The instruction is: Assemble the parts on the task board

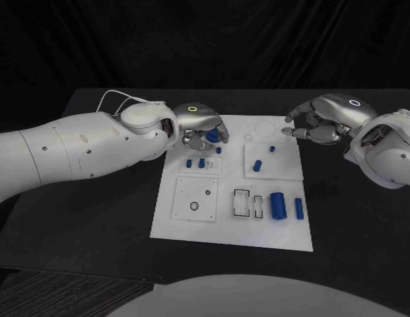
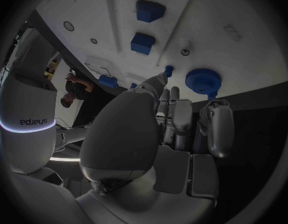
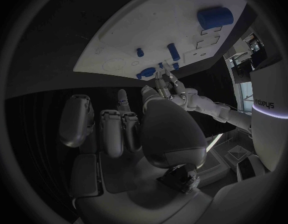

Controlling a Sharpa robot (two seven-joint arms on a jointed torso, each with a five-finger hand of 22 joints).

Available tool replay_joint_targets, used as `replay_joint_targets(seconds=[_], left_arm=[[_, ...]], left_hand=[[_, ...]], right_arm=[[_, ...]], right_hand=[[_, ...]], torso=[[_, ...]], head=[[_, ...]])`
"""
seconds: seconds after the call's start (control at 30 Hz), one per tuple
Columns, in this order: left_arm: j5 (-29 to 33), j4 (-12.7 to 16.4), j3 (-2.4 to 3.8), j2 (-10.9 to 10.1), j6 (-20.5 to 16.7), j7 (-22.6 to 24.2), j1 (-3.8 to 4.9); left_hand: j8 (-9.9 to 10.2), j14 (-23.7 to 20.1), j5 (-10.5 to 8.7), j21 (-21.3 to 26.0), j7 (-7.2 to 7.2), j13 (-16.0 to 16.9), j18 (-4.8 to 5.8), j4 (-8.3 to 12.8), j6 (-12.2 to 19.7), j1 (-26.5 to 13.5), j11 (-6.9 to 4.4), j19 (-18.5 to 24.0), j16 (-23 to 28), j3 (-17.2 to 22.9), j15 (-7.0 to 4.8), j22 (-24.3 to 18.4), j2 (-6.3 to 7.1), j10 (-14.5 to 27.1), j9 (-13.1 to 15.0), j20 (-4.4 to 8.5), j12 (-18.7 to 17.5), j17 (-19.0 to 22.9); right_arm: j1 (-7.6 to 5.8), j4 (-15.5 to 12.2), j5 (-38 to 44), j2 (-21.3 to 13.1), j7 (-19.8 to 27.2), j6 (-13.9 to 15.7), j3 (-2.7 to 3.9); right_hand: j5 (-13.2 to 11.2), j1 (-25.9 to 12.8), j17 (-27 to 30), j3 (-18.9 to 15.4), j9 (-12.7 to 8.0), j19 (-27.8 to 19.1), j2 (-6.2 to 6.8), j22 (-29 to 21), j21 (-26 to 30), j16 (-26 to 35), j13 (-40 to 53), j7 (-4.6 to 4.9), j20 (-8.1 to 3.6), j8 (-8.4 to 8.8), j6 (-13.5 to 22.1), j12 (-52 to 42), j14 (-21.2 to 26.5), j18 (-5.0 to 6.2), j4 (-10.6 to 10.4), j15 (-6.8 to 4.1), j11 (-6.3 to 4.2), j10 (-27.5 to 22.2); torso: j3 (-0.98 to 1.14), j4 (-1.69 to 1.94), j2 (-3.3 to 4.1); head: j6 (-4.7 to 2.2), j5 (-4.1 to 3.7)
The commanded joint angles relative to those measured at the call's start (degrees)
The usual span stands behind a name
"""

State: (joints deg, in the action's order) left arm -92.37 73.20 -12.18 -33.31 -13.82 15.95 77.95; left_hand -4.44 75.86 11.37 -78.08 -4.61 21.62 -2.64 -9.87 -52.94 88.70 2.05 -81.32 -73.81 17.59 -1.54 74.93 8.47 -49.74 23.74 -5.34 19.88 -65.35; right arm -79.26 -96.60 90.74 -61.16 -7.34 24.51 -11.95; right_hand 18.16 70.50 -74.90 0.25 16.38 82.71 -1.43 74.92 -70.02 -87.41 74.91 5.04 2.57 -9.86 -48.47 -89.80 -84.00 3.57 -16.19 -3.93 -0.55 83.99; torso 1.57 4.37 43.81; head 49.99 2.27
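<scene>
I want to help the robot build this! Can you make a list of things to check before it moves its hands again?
1. Task board lies flat on the table: ok.
2. Left hand is over the board's far left corner, at the blue gear: ok.
3. Left hand really grips the gear: cannot tell; the fingers hide the contact.
4. Right hand holds nothing and hangs at the board's far right edge: ok, its fingers look curled in on nothing.
5. Big blue cylinder and thin blue bar lie on the board's near right part, away from both hands: ok.
</scene>
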Motion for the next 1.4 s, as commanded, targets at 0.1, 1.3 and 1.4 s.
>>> replay_joint_targets(seconds=[0.1,1.3,1.4], left_arm=[[-0.7,-0.5,0.04,0.6,1.3,0.4,-0.55],[-0.7,-4.2,0.06,3.2,0.2,-0.5,-2.34],[-0.7,-4.3,0.06,3.1,-0.1,-0.3,-2.40]], left_hand=[[-0.1,-0.3,0.26,-0.1,0.02,-0.1,-0.33,0.1,-0.7,-0.5,0.14,-0.4,0.1,0.4,0.18,11.1,-0.12,-0.8,-0.2,0.13,0.3,0.3],[-1.3,-0.9,1.65,-0.2,-0.22,-1.2,-0.30,2.6,-5.6,0.5,0.10,-0.6,0.8,2.4,0.45,11.2,-2.08,-5.2,-1.6,0.28,0.6,2.4],[-2.0,-0.4,1.78,-0.8,-0.13,-1.3,-0.18,3.4,-7.5,0.4,-0.24,-1.0,0.6,2.3,0.40,11.4,-2.50,-8.0,-1.6,0.32,1.3,2.5]], right_arm=[[0.17,0.0,0.1,0.0,-0.2,0.0,0.03],[0.44,0.4,-0.5,0.3,-0.2,-1.1,0.03],[0.45,0.4,-0.5,0.3,-0.2,-1.1,0.03]], right_hand=[[0.2,0.6,-13.1,-0.2,-0.1,-0.3,0.04,9.5,0.1,0.2,15.1,0.01,0.15,0.16,-0.3,-0.2,-5.2,0.62,-0.1,0.28,0.36,6.0],[0.2,0.6,-13.0,-0.2,-0.1,-0.4,-0.01,9.4,0.2,0.3,15.1,0.01,0.16,0.16,-0.4,-0.2,-5.2,0.64,-0.2,0.29,0.36,6.0],[0.2,0.6,-13.0,-0.2,-0.1,-0.4,-0.01,9.4,0.2,0.3,15.1,0.01,0.16,0.16,-0.4,-0.2,-5.2,0.64,-0.2,0.29,0.36,6.0]], torso=[[0.02,0.02,-0.01],[-0.03,-0.06,-0.03],[-0.05,-0.09,0.00]], head=[[0.01,-0.18],[0.01,-0.40],[0.01,-0.40]])
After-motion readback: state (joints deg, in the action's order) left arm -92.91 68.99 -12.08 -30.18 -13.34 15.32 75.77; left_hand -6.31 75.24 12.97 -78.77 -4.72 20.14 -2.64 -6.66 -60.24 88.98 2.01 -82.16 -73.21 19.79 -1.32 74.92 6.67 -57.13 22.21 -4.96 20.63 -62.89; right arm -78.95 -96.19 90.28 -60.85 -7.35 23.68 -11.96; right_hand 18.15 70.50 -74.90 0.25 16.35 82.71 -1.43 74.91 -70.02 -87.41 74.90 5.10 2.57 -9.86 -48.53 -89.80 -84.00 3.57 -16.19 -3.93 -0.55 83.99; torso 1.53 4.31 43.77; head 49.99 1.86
